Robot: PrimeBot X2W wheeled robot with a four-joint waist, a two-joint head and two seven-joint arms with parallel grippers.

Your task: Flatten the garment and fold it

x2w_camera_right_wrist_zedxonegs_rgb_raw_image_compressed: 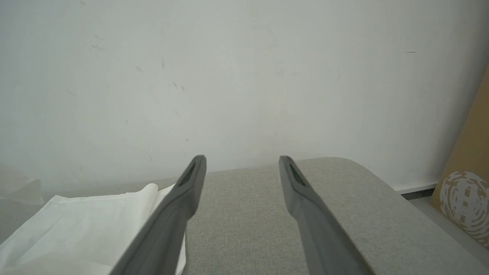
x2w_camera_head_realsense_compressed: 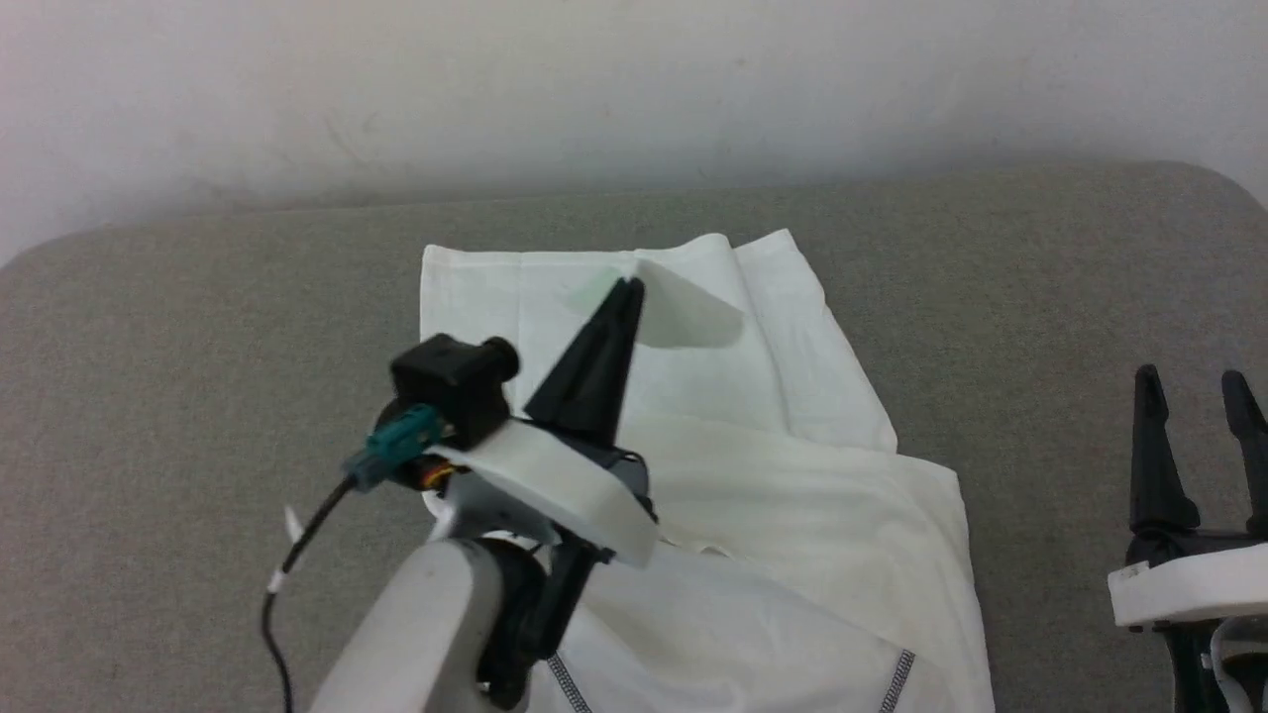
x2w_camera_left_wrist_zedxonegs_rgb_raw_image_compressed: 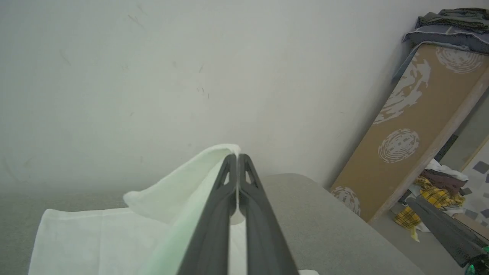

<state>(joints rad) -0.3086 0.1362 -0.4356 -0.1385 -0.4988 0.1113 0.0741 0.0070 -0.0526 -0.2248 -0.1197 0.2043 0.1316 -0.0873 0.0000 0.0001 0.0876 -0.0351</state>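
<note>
The left gripper (x2w_camera_head_realsense_compressed: 628,289) is clamped on a raised fold at the far end of the white shirt (x2w_camera_head_realsense_compressed: 792,495), which lies rumpled on the grey surface (x2w_camera_head_realsense_compressed: 198,347), and the right gripper (x2w_camera_head_realsense_compressed: 1192,378) hangs open, well right, so a fold seems underway, next needing that edge laid flat.

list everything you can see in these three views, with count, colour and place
garment: 1, white with dark grey stitched seams, mid-table, partly folded
table: 1, grey, fabric-covered, rounded corners, against the wall
wall: 1, off-white, scuffed, behind the table
board: 1, brown with pale swirl prints, leaning to the table's right
folded clothes: 1 pile, dark grey, at the board's upper end
checked cloth: 1 heap, yellow and dark, near the board's foot
left tool: 1, black fingers, shut on a raised fold at the garment's far edge
right tool: 1, black fingers, open, over bare table right of the garment
</note>
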